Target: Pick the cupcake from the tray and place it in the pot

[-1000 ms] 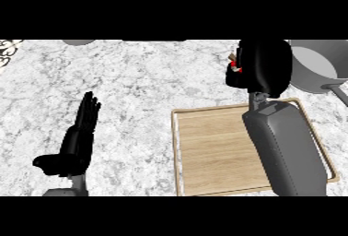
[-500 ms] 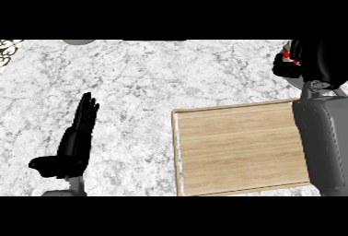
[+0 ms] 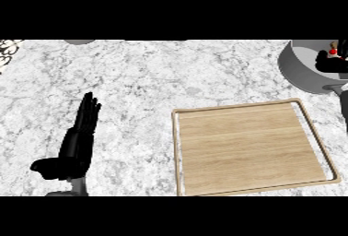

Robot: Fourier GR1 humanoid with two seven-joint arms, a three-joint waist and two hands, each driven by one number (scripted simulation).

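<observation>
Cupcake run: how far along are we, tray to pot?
Pickup looks done: the square wooden tray holds nothing. In hand: the black right hand shows only at the view's right edge, over the round grey pot, with something red at it, probably the cupcake's top. Left: letting go into the pot; release cannot be confirmed. The black left hand rests open at lower left.
</observation>
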